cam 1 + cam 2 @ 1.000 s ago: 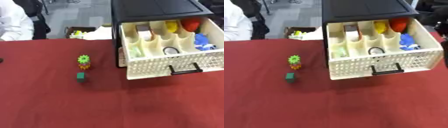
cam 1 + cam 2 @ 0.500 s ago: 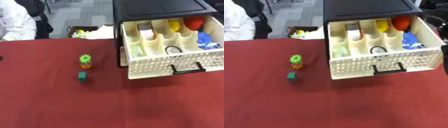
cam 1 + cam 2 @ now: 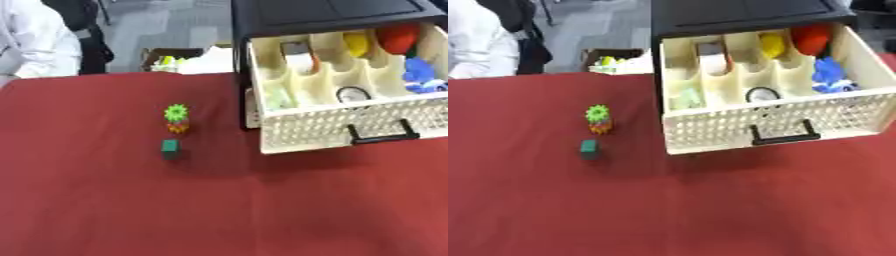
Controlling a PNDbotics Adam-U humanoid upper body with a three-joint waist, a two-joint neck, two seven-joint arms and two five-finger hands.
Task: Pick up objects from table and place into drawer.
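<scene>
Here, a small green block and a green-topped orange toy sit close together on the red table, left of the open cream drawer. Neither robot hand is in view, so their state cannot be told. Both pieces look light and rigid, probably best pinched across their sides.

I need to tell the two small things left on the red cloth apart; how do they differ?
The gear-shaped piece is bright green on top with orange below; the green block is plain dark green. The gear-shaped piece has a toothed outline and stands taller; the block is boxy and lower. The block lies nearer the camera. Both sit left of the open drawer, untouched.
</scene>
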